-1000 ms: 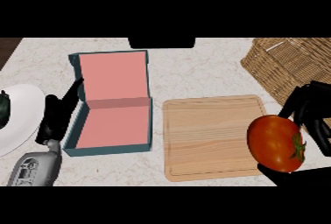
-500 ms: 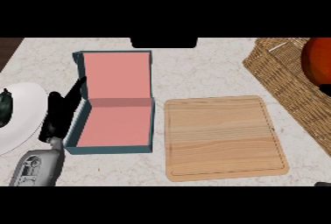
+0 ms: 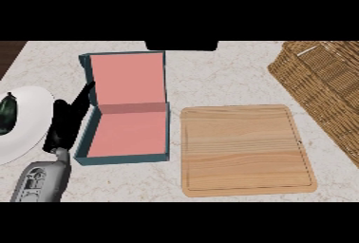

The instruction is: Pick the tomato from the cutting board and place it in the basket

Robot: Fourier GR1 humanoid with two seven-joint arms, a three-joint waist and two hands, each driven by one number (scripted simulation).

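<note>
Counter [image 3: 231, 71] bears one cutting board [image 3: 245, 149], one basket [image 3: 326, 90], one box [image 3: 129, 116].

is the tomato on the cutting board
No, the cutting board lies bare, and no tomato shows anywhere in the head view.

- The cutting board [image 3: 245, 149] lies flat in the middle of the tabletop [image 3: 224, 76] with nothing on it, so a hand could pass low over it.
- The wicker basket [image 3: 324, 88] stands at the right edge; its tall woven wall blocks that side.
- An open teal box with a pink lining [image 3: 127, 111] sits just left of the board, its raised lid an upright obstacle.
- The left hand [image 3: 69, 121] rests with straight fingers in the narrow gap between the box and a white plate [image 3: 26, 128].
- Bare tabletop runs between board and basket, and behind the board.
</note>
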